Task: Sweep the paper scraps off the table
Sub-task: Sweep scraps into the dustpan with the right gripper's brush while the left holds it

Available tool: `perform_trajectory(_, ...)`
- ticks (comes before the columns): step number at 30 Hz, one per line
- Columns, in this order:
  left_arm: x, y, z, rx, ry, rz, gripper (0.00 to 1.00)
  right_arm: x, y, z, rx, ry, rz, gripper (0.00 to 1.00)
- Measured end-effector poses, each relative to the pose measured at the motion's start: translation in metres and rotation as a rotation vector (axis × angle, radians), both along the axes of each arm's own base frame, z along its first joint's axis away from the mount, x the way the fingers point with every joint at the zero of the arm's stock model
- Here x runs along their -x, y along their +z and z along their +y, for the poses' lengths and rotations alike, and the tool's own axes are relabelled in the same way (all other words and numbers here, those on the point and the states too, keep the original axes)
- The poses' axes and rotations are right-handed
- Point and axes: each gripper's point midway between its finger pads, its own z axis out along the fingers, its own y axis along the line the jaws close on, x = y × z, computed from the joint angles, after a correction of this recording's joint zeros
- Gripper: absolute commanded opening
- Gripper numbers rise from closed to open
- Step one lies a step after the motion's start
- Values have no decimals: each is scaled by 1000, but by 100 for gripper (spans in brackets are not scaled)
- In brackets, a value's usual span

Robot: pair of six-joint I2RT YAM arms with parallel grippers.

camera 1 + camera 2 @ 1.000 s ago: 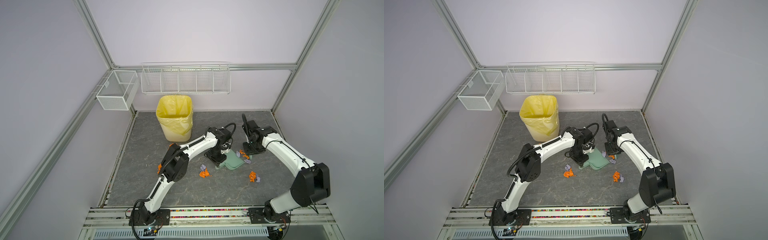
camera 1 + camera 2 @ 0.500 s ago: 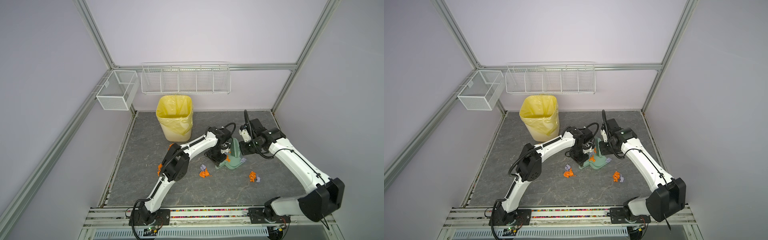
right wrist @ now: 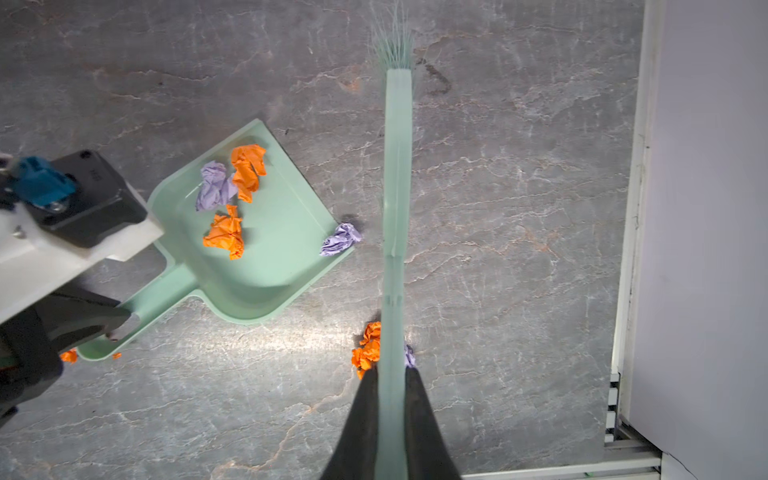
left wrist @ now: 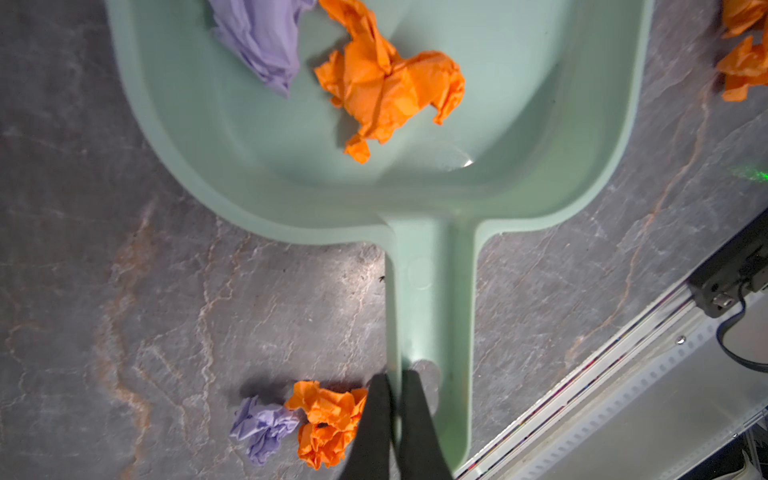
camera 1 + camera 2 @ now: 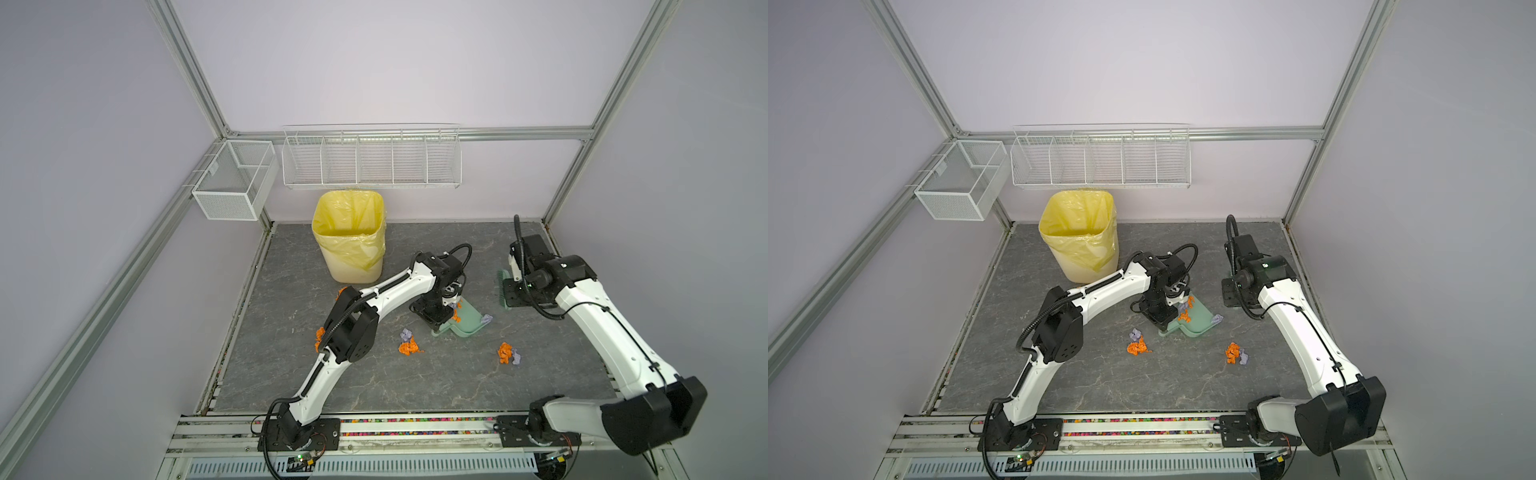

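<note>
In the right wrist view, three paper scraps (image 3: 224, 235), two orange and one lavender, lay in the mint-green dustpan (image 3: 282, 257). A fourth lavender wad (image 3: 341, 240) sat at its lip, between pan and brush (image 3: 398, 208). The left wrist view caught only two of the pan's wads, ahead of the left claw (image 4: 395, 378), which was clamped on the dustpan handle's edge. An orange-and-lavender pair (image 4: 326, 424) lay just beside its tips. The right claw (image 3: 390, 374) was closed on the brush handle, with another pair peeking out on either side near its tips. A top view showed orange scraps (image 5: 320, 336) on the table (image 5: 374, 382) by the left arm's elbow, well behind the left claw, and a yellow-lined bin (image 5: 349, 241) well apart from both claws.
</note>
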Motion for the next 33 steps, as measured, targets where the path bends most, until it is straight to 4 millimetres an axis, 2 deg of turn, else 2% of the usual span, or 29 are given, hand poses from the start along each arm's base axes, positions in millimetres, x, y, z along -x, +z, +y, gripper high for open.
perform_trajectory(11, -2, 0, -2, 9, 3, -6, 0, 11, -26, 0, -9, -4, 73, 7)
perform_trajectory(18, -2, 0, -2, 5, 4, -11, 0, 4, -37, 11, -50, 2, 94, 7)
perform_trajectory(23, -4, -1, -1, -1, 18, -20, 0, 4, -39, 24, -88, 27, 98, 7)
perform_trajectory(33, -8, -2, 1, -16, 29, -35, 0, 5, -30, 66, -238, 103, 72, 7)
